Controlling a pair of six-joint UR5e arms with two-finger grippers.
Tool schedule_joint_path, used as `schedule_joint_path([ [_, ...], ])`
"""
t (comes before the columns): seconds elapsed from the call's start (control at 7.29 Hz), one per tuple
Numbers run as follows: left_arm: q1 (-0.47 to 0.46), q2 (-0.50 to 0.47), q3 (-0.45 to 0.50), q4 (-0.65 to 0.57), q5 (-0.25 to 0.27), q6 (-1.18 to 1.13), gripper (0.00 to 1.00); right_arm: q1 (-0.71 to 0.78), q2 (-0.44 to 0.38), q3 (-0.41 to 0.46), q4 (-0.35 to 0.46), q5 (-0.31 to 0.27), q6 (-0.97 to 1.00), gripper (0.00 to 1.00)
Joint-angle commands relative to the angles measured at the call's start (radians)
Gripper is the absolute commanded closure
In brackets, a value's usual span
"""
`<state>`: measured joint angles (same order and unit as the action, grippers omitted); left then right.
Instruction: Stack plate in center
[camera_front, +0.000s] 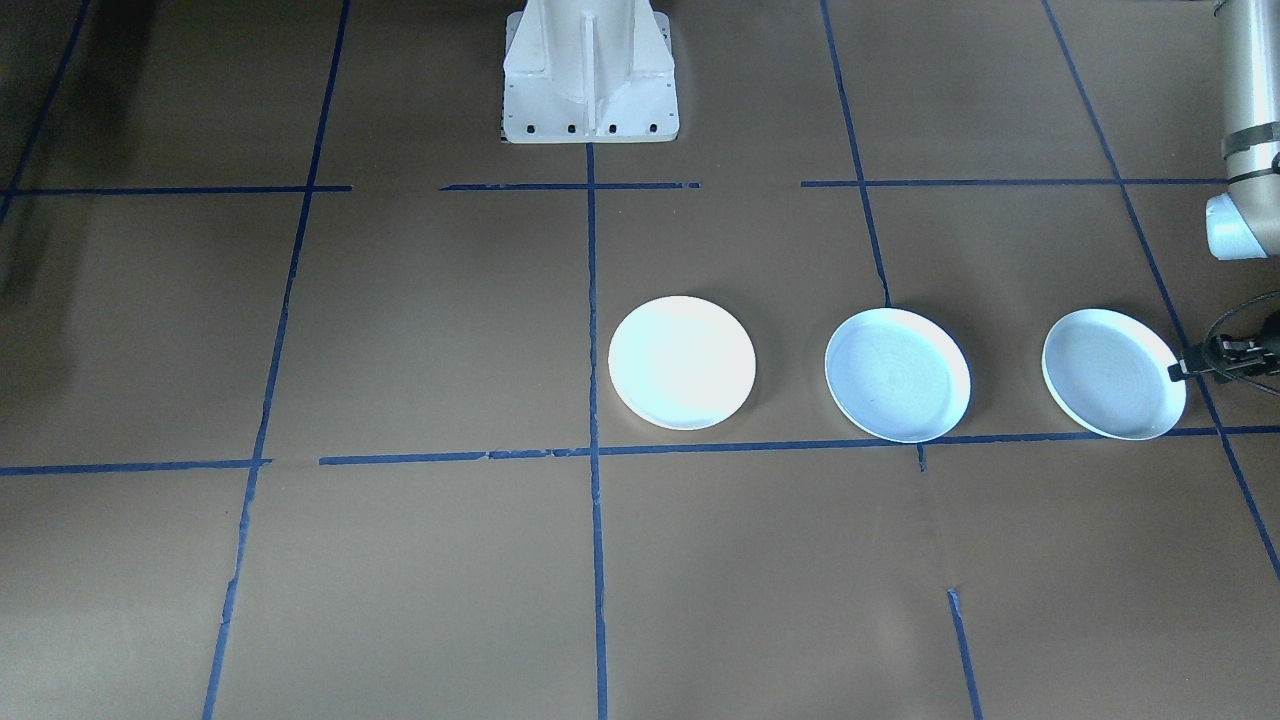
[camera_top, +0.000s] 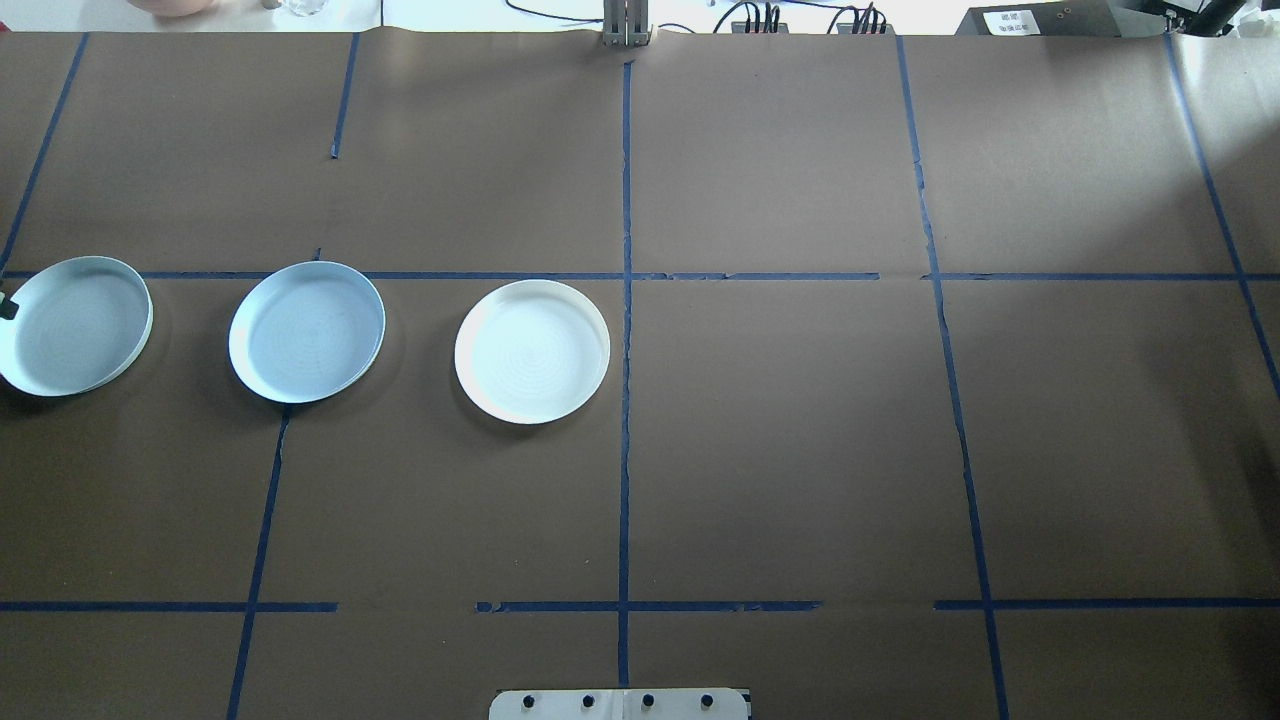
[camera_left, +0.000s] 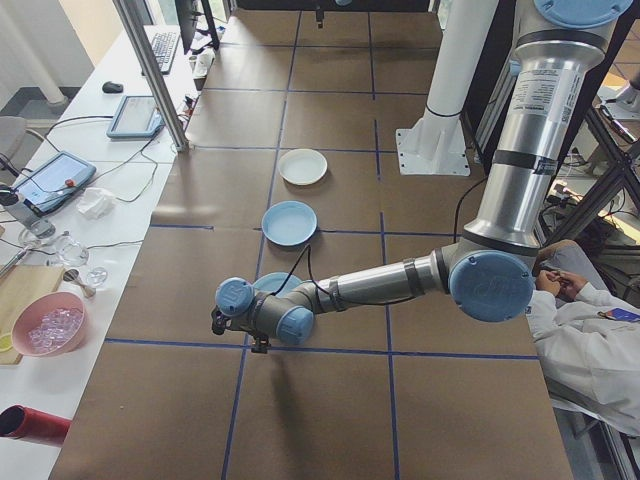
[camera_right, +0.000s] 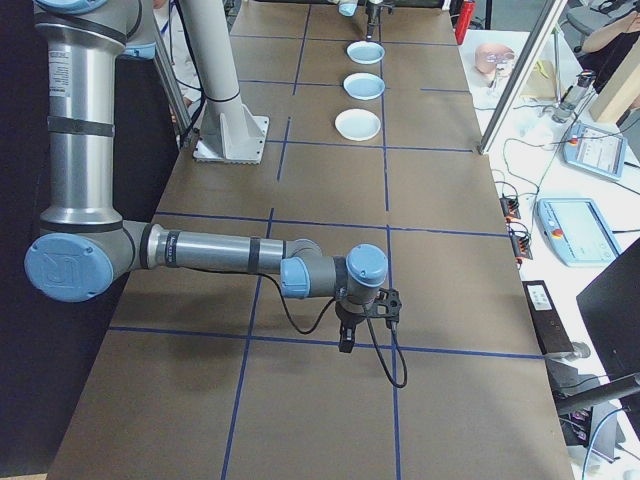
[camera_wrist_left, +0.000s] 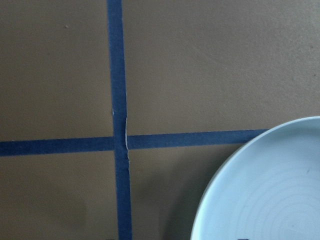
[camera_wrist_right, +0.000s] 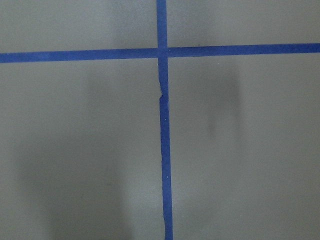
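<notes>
Three plates lie in a row on the brown table. The white plate (camera_front: 682, 362) (camera_top: 532, 350) sits just beside the centre tape line. A light blue plate (camera_front: 897, 374) (camera_top: 306, 331) is in the middle of the row. A pale grey-blue plate (camera_front: 1112, 373) (camera_top: 75, 325) (camera_wrist_left: 265, 195) is outermost, on my left side. My left gripper (camera_front: 1190, 368) (camera_top: 6, 308) is low at that outer plate's rim, with a black fingertip touching the edge; whether it grips, I cannot tell. My right gripper (camera_right: 345, 338) hangs over bare table far from the plates, its state unreadable.
Blue tape lines divide the table into squares. The white base mount (camera_front: 588, 75) (camera_top: 620, 704) stands at the robot's side. A side bench holds tablets (camera_left: 45, 178) and a pink bowl (camera_left: 45, 325). A person in a white coat (camera_left: 590, 330) sits behind the left arm.
</notes>
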<state>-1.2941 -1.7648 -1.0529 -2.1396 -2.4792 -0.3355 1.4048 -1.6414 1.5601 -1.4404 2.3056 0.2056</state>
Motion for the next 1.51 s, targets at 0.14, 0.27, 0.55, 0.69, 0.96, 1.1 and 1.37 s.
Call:
schedule_joint_path([
  [0.14, 0.025, -0.007, 0.002, -0.011, -0.007, -0.004, 0.44, 0.0, 0.0, 0.0, 0.0, 0.0, 0.0, 0.0],
  [0.27, 0.029, -0.007, 0.002, -0.011, -0.033, -0.004, 0.58, 0.0, 0.0, 0.001, 0.0, 0.0, 0.0, 0.0],
  [0.55, 0.03, -0.005, 0.002, -0.01, -0.043, -0.004, 1.0, 0.0, 0.0, 0.0, 0.0, 0.0, 0.0, 0.0],
  [0.69, 0.03, -0.004, -0.009, -0.008, -0.049, 0.0, 1.0, 0.0, 0.0, 0.0, 0.0, 0.0, 0.0, 0.0],
  [0.96, -0.07, 0.01, -0.061, 0.0, -0.185, 0.007, 1.0, 0.0, 0.0, 0.001, 0.0, 0.0, 0.0, 0.0],
  [1.1, -0.098, 0.011, -0.067, 0.0, -0.264, 0.007, 1.0, 0.0, 0.0, 0.0, 0.0, 0.0, 0.0, 0.0],
  [1.37, -0.082, 0.002, -0.1, -0.006, -0.323, 0.001, 1.0, 0.0, 0.0, 0.0, 0.0, 0.0, 0.0, 0.0],
])
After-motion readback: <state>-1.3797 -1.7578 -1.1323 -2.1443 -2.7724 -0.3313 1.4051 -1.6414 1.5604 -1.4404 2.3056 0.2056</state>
